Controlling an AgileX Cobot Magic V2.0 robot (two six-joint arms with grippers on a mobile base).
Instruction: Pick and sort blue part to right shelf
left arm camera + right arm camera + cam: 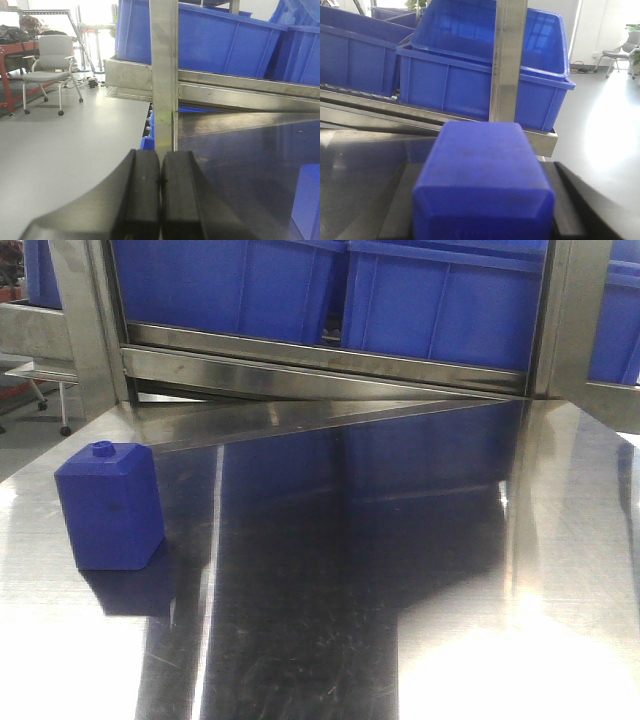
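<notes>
A blue block-shaped part [482,175] sits between the black fingers [568,200] of my right gripper [482,210], which is shut on it, facing the shelf. A second blue part [110,505], boxy with a small round cap, stands upright on the steel table [400,570] at the left; its edge also shows in the left wrist view [307,200]. My left gripper [160,180] is shut and empty, at the table's left edge, to the left of that part. Neither gripper shows in the front view.
A steel shelf rail [330,365] runs along the back of the table, with large blue bins [440,295] on it. A steel upright post [509,60] stands in front of a blue bin [470,80]. An office chair [50,65] stands on the floor at the left.
</notes>
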